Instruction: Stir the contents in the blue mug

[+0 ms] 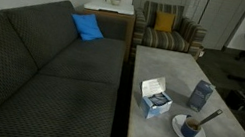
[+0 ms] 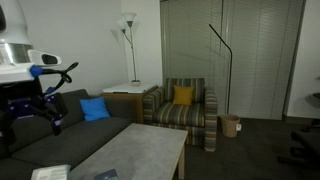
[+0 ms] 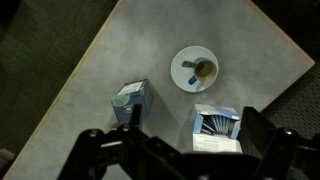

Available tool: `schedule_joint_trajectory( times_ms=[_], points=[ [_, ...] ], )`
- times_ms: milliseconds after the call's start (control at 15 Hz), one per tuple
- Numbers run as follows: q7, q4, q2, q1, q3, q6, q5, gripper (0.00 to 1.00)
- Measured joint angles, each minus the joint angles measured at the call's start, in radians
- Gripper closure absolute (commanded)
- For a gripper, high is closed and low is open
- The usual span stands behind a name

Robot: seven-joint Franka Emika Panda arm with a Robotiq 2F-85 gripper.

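Crockery is laid out for a reach from above. The blue mug stands on a white saucer in the lower right of an exterior view, well in from the table's edges. A stirrer leans out of it toward the upper right, its free end probably exposed so it can be grasped. An open box and a blue carton stand near the mug but apart from it, so nothing crowds the stirrer.

In the wrist view the mug sits in the upper centre, well away from the gripper. Its fingers are spread wide at the bottom of the frame and hold nothing. The arm hangs raised at the left of an exterior view, above the grey table, with its wrist facing down.
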Motion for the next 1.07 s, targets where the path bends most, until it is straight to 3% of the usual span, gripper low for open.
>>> schedule_joint_trajectory(
  times_ms=[200, 467, 1067],
  points=[
    [-0.196, 0.001, 0.061, -0.061, 0.058, 0.081, 0.046, 0.0],
    [-0.38, 0.023, 0.15, -0.135, 0.134, 0.095, 0.078, 0.0],
    [-0.389, 0.128, 0.309, -0.12, 0.12, 0.081, 0.055, 0.0]
  ],
)
